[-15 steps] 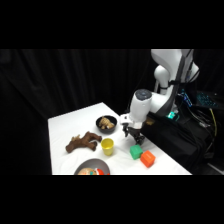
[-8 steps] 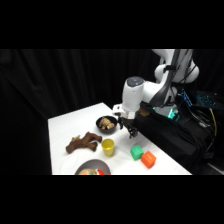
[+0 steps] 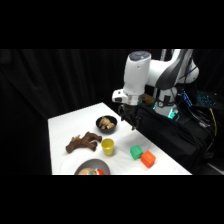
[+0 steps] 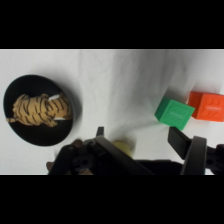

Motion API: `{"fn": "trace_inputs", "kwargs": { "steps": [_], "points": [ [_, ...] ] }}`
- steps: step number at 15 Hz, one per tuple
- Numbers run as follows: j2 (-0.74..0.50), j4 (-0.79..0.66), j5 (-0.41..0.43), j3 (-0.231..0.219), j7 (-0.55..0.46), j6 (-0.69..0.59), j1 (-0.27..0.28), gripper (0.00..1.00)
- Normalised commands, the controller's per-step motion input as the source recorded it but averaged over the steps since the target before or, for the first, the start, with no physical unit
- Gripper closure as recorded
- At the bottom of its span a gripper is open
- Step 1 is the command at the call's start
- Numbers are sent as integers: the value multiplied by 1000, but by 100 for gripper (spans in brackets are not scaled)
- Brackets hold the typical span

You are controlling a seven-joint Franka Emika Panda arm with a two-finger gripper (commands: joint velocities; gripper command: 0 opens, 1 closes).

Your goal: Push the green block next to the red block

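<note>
We see the green block (image 4: 173,113) touching the red block (image 4: 207,106) at its 3 o'clock; push looks done. Gripper (image 3: 129,119) hangs released, grasping nothing.

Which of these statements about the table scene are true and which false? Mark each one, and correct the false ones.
1. The green block sits right beside the red block. True.
2. The gripper holds the green block. False: it is above the table, holding nothing.
3. The black bowl is empty. False: it holds something striped orange and dark.
4. A yellow cup stands near a brown toy. True.
</note>
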Motion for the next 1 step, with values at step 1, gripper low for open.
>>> {"fn": "trace_inputs", "kwargs": {
  "steps": [1],
  "points": [
    [-287,150,242,185,-230,-384,-185,0]
  ]
}}
